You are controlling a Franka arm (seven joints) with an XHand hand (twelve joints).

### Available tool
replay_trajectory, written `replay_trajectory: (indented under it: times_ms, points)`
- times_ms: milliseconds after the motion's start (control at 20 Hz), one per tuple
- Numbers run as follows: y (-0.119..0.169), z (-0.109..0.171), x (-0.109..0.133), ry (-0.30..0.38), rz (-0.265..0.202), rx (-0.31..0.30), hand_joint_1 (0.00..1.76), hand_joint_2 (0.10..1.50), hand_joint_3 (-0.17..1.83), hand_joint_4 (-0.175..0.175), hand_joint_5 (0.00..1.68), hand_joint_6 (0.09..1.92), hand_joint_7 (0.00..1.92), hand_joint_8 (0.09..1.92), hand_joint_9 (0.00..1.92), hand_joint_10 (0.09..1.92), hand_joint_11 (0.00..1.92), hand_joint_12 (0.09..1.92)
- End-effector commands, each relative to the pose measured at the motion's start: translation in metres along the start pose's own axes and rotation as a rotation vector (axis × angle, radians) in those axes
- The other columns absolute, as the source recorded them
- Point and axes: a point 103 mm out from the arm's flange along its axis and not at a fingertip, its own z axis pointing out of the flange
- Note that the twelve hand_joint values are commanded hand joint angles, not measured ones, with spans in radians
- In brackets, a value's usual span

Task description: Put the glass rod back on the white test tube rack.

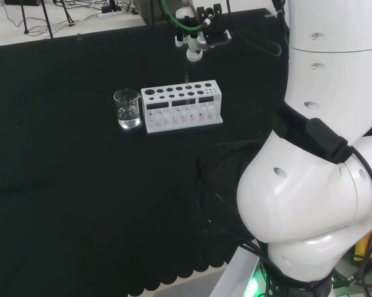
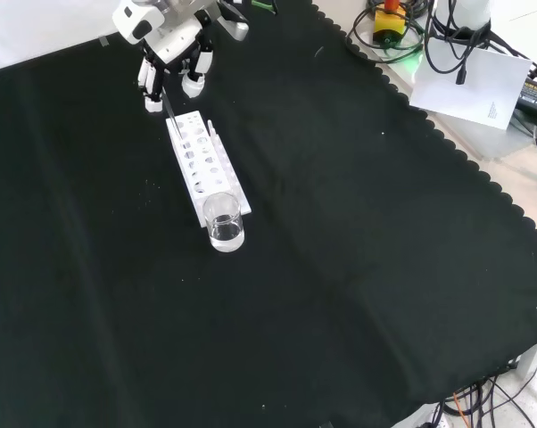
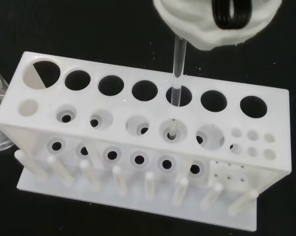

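Note:
The white test tube rack (image 1: 181, 106) stands on the black cloth, with rows of round holes on top and pegs along its front. My hand (image 1: 195, 43) hovers just above its far side, fingers open around a thin clear glass rod (image 3: 178, 69). The rod stands upright below the hand (image 3: 212, 24), and its lower end sits inside one of the large holes in the rack's (image 3: 138, 142) back row. In the front view the hand (image 2: 170, 49) is over the rack's (image 2: 206, 165) far end, with the rod (image 2: 168, 105) pointing down at it.
A small clear beaker (image 1: 128, 109) with some clear liquid stands against the rack's left end in the head view; in the front view the beaker (image 2: 224, 221) is at the rack's near end. The arm's white links (image 1: 322, 154) fill the head view's right.

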Motion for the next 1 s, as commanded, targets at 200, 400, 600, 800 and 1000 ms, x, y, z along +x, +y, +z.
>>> replay_trajectory:
  times_ms: [200, 400, 600, 800, 1000]
  points:
    - [-0.004, -0.009, -0.01, -0.011, 0.016, -0.003, 1.5, 0.81, -0.17, -0.134, 0.45, 0.09, 0.39, 0.87, 1.64, 0.75, 1.72, 0.9]
    - [-0.006, -0.015, -0.012, -0.014, 0.031, -0.022, 1.5, 0.81, -0.17, -0.137, 0.45, 0.09, 0.39, 0.87, 1.64, 0.75, 1.71, 0.9]
    - [-0.008, -0.023, -0.01, -0.029, 0.038, -0.043, 1.5, 0.81, -0.17, -0.141, 0.45, 0.09, 0.38, 0.87, 1.64, 0.75, 1.71, 0.9]
    - [-0.012, -0.031, -0.015, -0.006, 0.022, -0.07, 1.5, 0.81, -0.17, -0.145, 0.45, 0.09, 0.38, 0.87, 1.64, 0.75, 1.71, 0.9]
    - [-0.019, -0.036, -0.026, 0.006, 0.031, -0.097, 1.5, 0.81, -0.17, -0.148, 0.45, 0.09, 0.38, 0.87, 1.63, 0.76, 1.7, 0.91]
